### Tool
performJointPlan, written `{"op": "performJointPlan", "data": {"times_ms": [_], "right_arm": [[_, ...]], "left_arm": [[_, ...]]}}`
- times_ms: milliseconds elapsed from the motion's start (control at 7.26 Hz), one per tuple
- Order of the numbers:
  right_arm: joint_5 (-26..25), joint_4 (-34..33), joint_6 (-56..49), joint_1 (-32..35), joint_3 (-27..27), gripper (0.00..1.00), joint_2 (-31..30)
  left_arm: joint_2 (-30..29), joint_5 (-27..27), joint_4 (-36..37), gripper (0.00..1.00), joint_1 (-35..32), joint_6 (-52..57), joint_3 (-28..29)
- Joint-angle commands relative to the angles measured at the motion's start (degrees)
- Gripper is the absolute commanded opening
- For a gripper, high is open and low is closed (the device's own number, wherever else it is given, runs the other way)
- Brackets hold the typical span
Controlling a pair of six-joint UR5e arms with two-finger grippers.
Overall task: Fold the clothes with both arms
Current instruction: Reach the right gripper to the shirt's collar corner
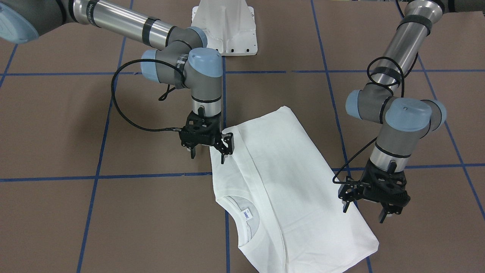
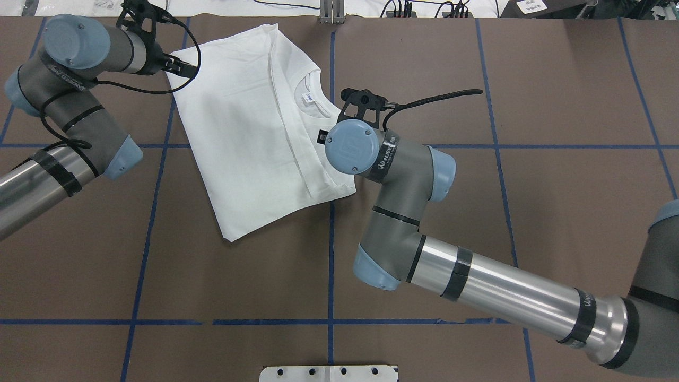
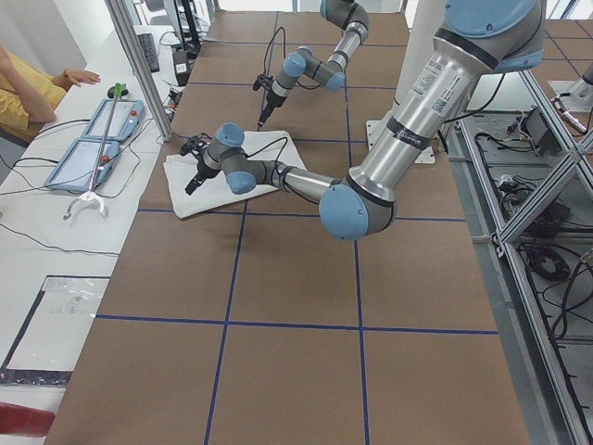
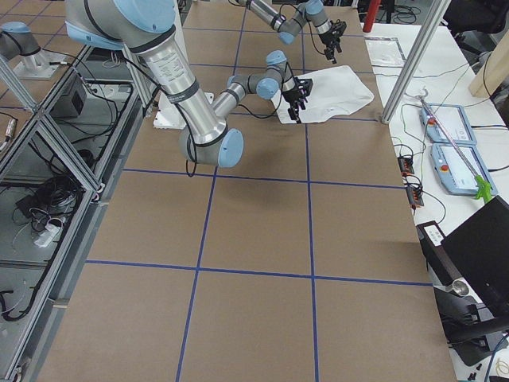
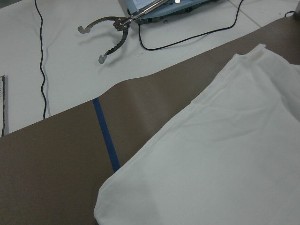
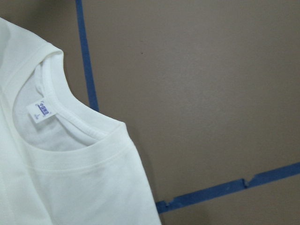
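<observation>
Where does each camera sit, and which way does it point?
Front: across the table, facing the robot; left arm, right arm, shirt.
Overhead: behind the robot, looking down; both arms.
Left side: table's left end; left arm near.
Right side: opposite end; right arm near.
Left wrist: shirt edge; robot unseen.
Right wrist: collar; robot unseen.
All share the shirt.

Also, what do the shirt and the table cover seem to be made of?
The shirt: soft white knit, probably cotton, matte; the ribbed collar and limp creases suggest it. The table cover: matte brown sheet, perhaps paper or card; flat, without shine, with blue tape stuck on it.
</observation>
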Motion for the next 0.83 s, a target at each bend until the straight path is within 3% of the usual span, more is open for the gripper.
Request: {"op": "performJointPlan", "data": {"times_ms": [0, 138, 688], "right_arm": [[-2.1, 2.2, 0.9, -1.4, -4.9, 0.87, 2.4], [-2.1, 2.2, 0.7, -1.9, -4.8, 0.81, 2.4], [-2.1, 2.3, 0.9, -2.3, -4.8, 0.75, 1.8]], "left_arm": [[0.2, -0.1, -0.6, 1.00, 1.4, -2.9, -0.3], [0.3, -0.1, -0.6, 1.00, 1.4, -2.9, -0.3], [0.4, -0.1, -0.7, 1.00, 1.5, -2.9, -0.3]]}}
